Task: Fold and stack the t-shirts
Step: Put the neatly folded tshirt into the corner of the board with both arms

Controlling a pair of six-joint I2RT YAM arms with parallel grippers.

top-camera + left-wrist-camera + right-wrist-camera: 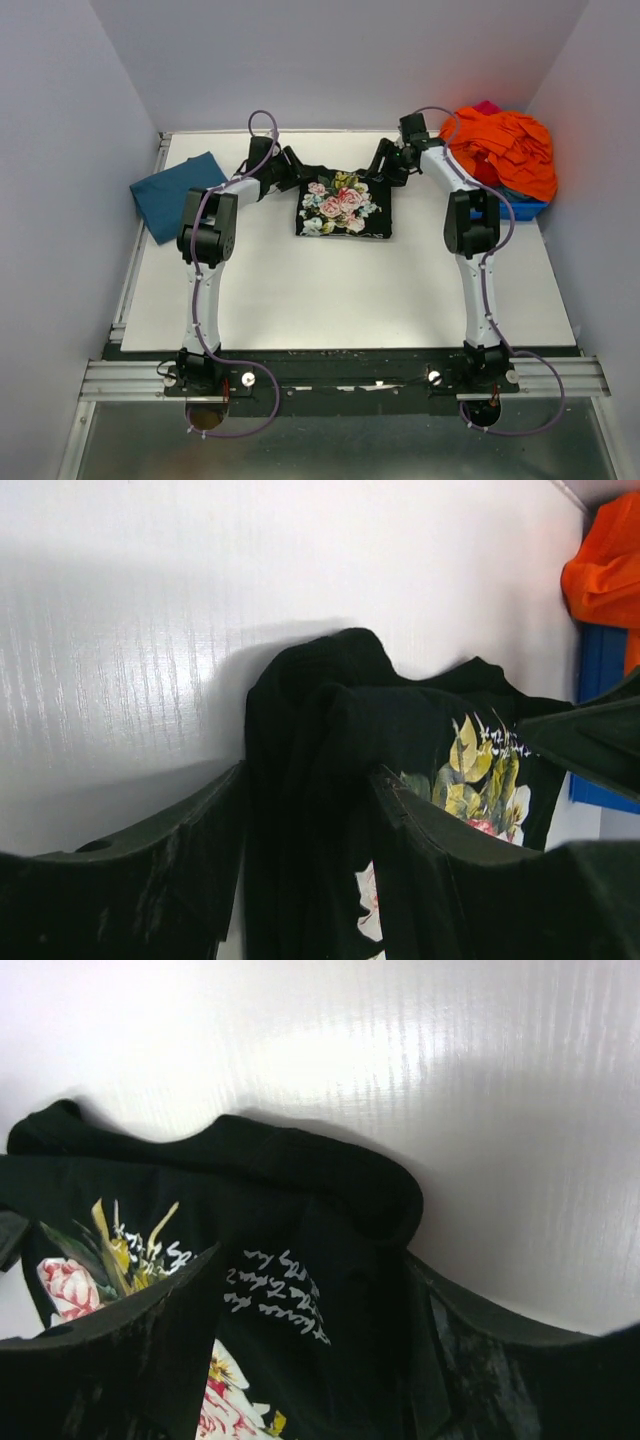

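The black t-shirt lies folded at the far middle of the table, its pink-rose print facing up. My left gripper is at its far left corner, with bunched black cloth filling the gap between the fingers. My right gripper is at the far right corner, and cloth with white script lies between its fingers. Both corners look slightly raised off the table. The teal-blue t-shirt lies folded at the table's left edge.
A heap of orange cloth sits on a small blue bin at the far right, also in the left wrist view. White table with a metal rail along the near edge.
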